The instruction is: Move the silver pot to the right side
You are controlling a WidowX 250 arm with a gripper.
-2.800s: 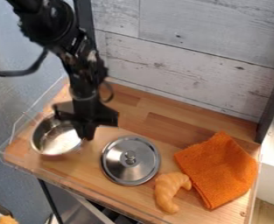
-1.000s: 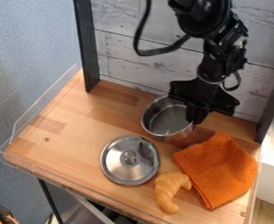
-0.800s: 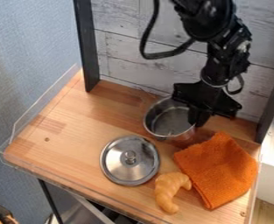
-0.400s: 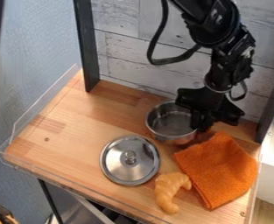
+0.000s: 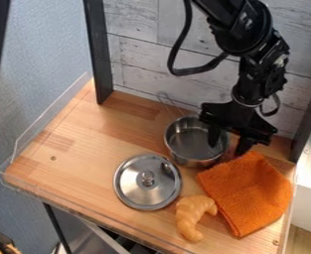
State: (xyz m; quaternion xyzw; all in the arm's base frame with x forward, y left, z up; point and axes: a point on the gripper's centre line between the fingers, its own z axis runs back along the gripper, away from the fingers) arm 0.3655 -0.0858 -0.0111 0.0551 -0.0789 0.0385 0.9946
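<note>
The silver pot (image 5: 192, 144) stands upright on the wooden surface (image 5: 78, 149), right of centre in the view, its mouth up; its thin handle (image 5: 168, 103) points toward the back wall (image 5: 144, 64) and slightly left, so its long axis slants from upper left to lower right; the gripper (image 5: 226, 149) is open moderately wide, one finger inside the rim, the other outside on the right, with nothing clamped; the orange cloth (image 5: 247, 191) lies just beside the pot, the metal lid (image 5: 147, 182) near its lower left.
</note>
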